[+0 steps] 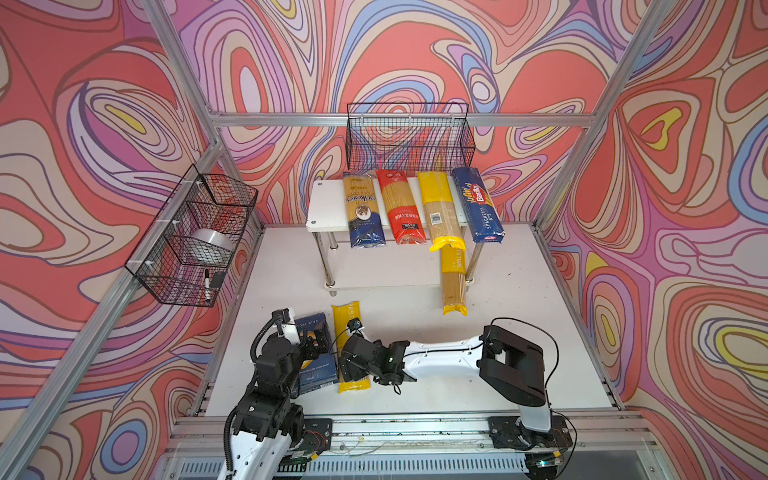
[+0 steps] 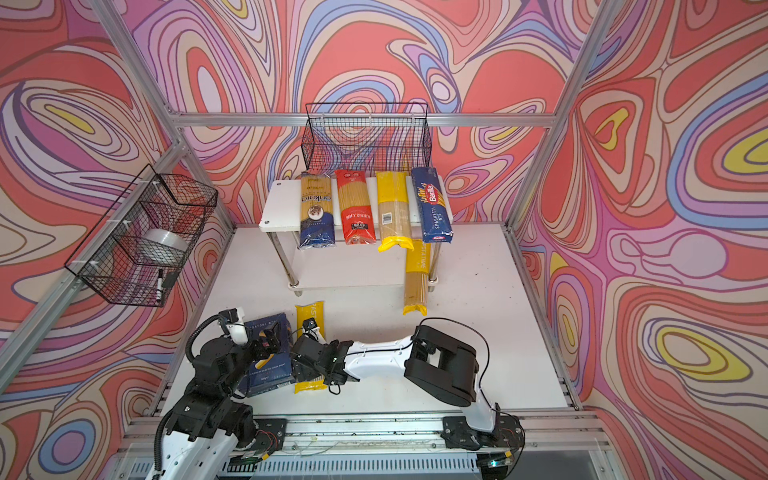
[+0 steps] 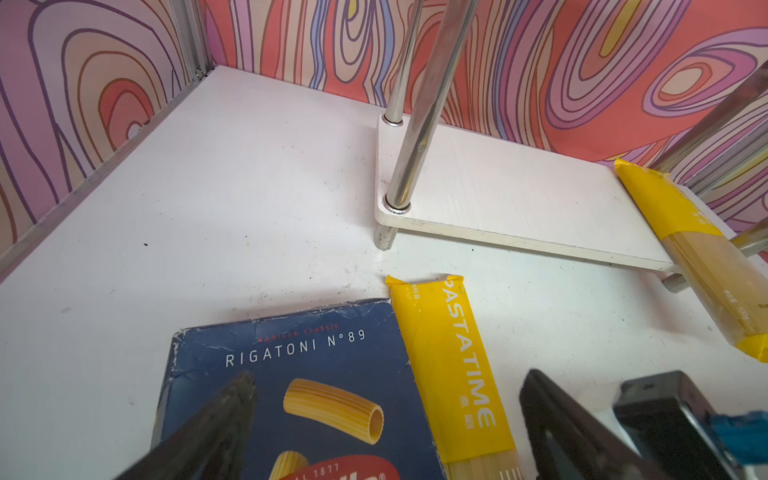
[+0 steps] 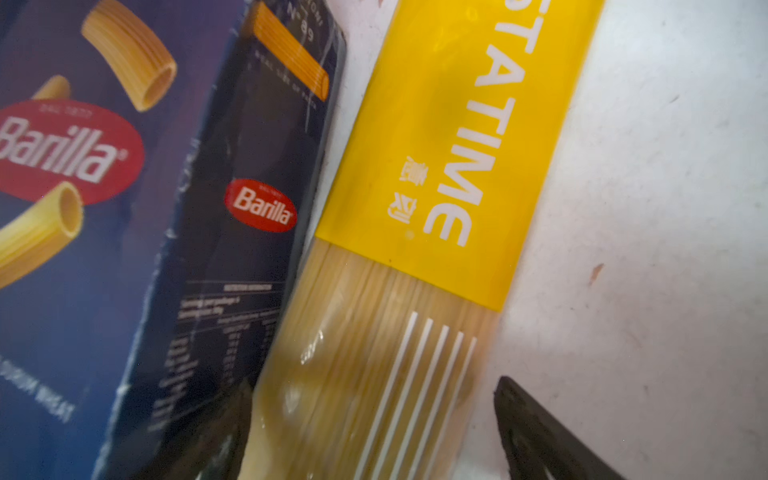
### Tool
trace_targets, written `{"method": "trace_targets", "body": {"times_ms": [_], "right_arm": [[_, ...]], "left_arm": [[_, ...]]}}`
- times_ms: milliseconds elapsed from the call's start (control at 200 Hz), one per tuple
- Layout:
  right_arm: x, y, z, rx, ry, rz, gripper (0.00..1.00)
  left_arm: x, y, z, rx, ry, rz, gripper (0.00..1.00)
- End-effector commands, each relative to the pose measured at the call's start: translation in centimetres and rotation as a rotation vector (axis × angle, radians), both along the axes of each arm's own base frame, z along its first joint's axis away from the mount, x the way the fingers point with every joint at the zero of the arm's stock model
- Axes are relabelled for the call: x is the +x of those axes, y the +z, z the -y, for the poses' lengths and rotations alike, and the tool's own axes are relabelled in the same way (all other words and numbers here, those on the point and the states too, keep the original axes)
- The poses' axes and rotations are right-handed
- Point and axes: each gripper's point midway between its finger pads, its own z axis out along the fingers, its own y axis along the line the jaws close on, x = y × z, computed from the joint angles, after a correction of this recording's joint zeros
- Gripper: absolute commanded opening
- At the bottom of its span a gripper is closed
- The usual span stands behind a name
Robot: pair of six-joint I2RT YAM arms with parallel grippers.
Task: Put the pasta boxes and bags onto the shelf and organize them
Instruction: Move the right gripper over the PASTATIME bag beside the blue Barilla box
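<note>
— Yellow-ended bag (image 1: 347, 318): where is it being shown?
— It is being shown flat on the table (image 1: 519, 332), just beside the rigatoni box (image 1: 320, 374). It is being straddled by the right gripper (image 4: 374, 384), whose jaws are being held wider than the bag: one finger is being kept on the box side, the other clear of the bag.
— And the left gripper (image 3: 388, 378)?
— It is being held over the rigatoni box, with its jaws spread wide.
— What is being carried by the shelf (image 1: 328, 203)?
— On the top board, four packs are being displayed side by side, overhanging the front edge: the gold-and-navy bag (image 1: 363, 210), the red-ended bag (image 1: 399, 208), a second yellow-ended bag (image 1: 440, 208) and the spaghetti box (image 1: 478, 203). A third yellow-ended bag (image 1: 453, 282) is being shown lying across the lower board's front edge, its near end sticking out above the table.
</note>
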Motion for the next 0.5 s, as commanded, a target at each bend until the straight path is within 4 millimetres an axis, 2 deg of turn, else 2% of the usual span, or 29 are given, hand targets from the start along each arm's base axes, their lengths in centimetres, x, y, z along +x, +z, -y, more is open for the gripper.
{"method": "trace_targets", "body": {"times_ms": [0,205,496], "right_arm": [[0.1,-1.3,0.8,-0.063,-0.012,0.009,0.95],[0.1,-2.5,2.9,-0.163,-0.015,0.029,0.98],[0.0,-2.6,6.9,-0.152,-0.046,-0.014,0.98]], "left_arm": [[0.0,-1.2,-0.1,0.012,0.0,-0.041,1.0],[0.3,-1.3,0.2,0.013,-0.014,-0.055,1.0],[0.2,-1.3,0.2,0.012,-0.012,-0.053,1.0]]}}
